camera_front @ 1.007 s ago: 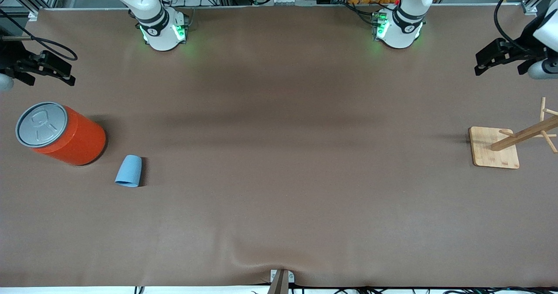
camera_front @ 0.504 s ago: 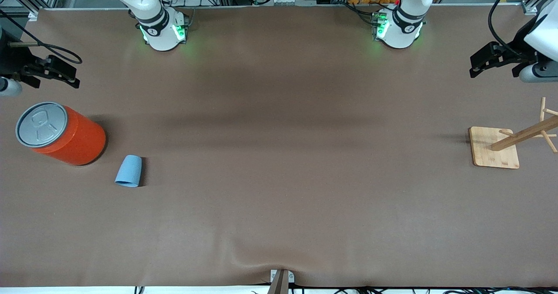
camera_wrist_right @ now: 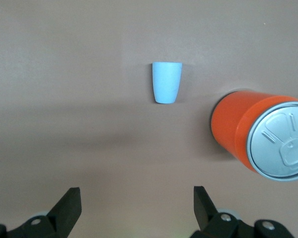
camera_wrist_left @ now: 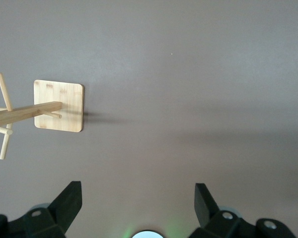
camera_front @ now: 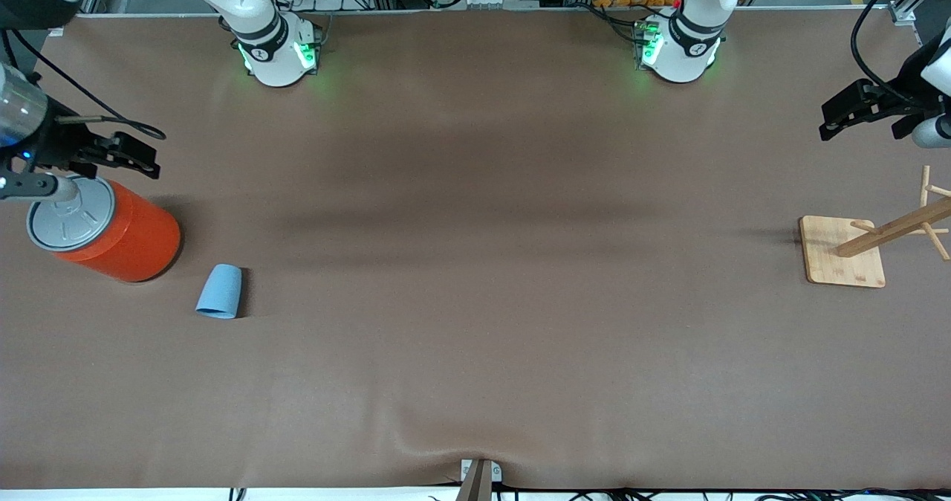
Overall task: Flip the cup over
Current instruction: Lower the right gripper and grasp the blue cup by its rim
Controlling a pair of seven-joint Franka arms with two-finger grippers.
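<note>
The approach step looks to be in hand: the right gripper (camera_front: 137, 157) is hanging empty with its fingers spread wide, over the table just beside the orange can (camera_front: 111, 230), with the cup (camera_front: 220, 291) lying on its side below it, near the can. The left gripper (camera_front: 843, 111) is waiting, fingers wide, above the wooden rack (camera_front: 877, 244). Next, the right gripper likely needs to descend, straddling the cup's wall.

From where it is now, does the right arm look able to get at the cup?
Probably yes. The right hand is open above the can, and the cup lies on its side beside the can with bare table around it; nothing blocks a descent.
</note>
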